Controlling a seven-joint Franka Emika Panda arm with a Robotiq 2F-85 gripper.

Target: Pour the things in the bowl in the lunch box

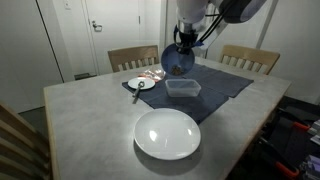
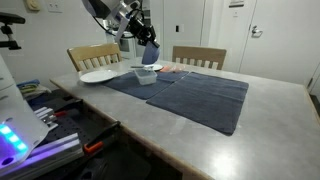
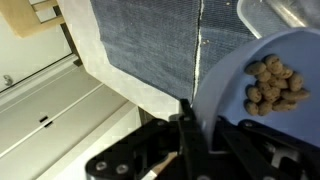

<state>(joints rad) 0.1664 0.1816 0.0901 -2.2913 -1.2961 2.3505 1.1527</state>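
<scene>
**A:** Start nearest the camera. What sat on this side of the lunch box (image 1: 183, 87)?

**B:** A large white plate (image 1: 167, 134), well in front of the lunch box on the bare desk (image 1: 80, 110). The box itself lay on a dark cloth (image 1: 215, 95), with a small saucer (image 1: 140, 84) near one short end.

**A:** And the bowl?

**B:** The bowl (image 1: 178, 60) hung clear of the desk over the lunch box's far edge, tipped steeply. The fingers (image 3: 188, 122) were clamped on its rim. A wooden chair (image 1: 132, 58) stood behind the lunch box.

**A:** Had anything been poured?

**B:** In the wrist view, brown pieces (image 3: 275, 85) lay heaped in the bowl's low side. I couldn't tell whether any lay in the box.

**A:** Which way did the box lie from the fingers?

**B:** Across the bowl from them. Its corner showed just past the rim opposite the grip. I judged the pour turned on lowering that far rim over the box, whose long side seemed to lie crosswise to that line.
</scene>
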